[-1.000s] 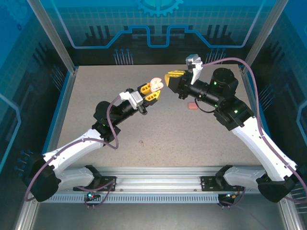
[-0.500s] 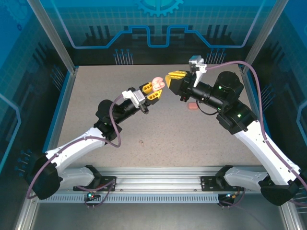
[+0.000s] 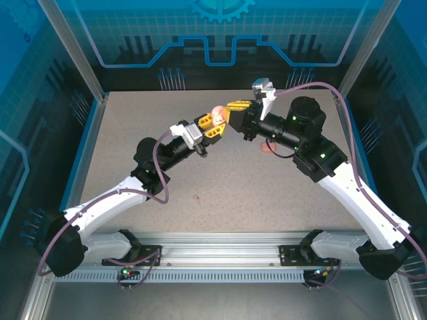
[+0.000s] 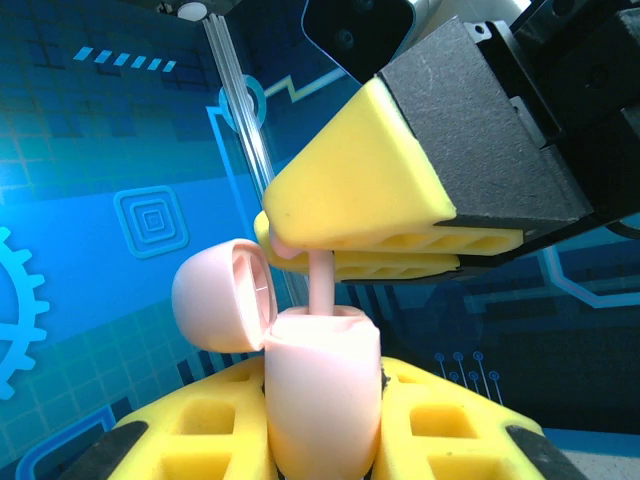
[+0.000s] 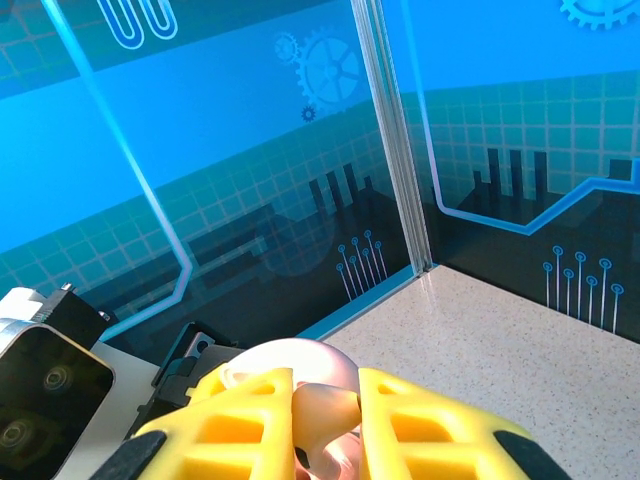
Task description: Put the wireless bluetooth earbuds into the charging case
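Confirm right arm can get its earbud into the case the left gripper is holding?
Probably yes. The left gripper holds the case upright with its lid swung aside, and the earbud in the right gripper hangs stem-down right at the open mouth, nothing between them.

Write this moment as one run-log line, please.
phase: insertion | left gripper: shut on charging case, lid open | right gripper: shut on earbud, stem at case opening
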You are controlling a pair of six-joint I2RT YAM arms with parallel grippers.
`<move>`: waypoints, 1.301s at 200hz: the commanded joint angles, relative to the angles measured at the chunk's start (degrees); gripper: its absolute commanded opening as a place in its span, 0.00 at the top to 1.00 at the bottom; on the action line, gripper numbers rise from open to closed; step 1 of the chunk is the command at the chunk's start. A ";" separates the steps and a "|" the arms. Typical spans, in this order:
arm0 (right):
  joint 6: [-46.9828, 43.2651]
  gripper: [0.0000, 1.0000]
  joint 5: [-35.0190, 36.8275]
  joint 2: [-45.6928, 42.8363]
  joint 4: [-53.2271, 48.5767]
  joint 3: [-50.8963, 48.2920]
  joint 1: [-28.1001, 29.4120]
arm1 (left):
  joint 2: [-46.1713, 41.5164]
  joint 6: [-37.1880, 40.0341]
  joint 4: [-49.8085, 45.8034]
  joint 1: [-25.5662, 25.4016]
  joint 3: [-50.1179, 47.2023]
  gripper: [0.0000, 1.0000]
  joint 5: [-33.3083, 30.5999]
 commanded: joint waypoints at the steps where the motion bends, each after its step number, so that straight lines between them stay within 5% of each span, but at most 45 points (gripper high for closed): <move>1: 0.27 0.82 -1.26 0.43 0.06 -1.04 0.91 | 0.09 -0.08 1.96 -0.30 2.00 1.00 0.46; 168: -2.81 0.81 0.48 1.39 -8.35 0.65 1.26 | 0.88 -0.42 0.72 -0.32 2.42 1.00 -0.51; 260: 0.53 0.35 5.73 4.04 -13.34 10.23 0.87 | 1.67 -6.12 3.60 -0.34 -3.34 1.00 -5.25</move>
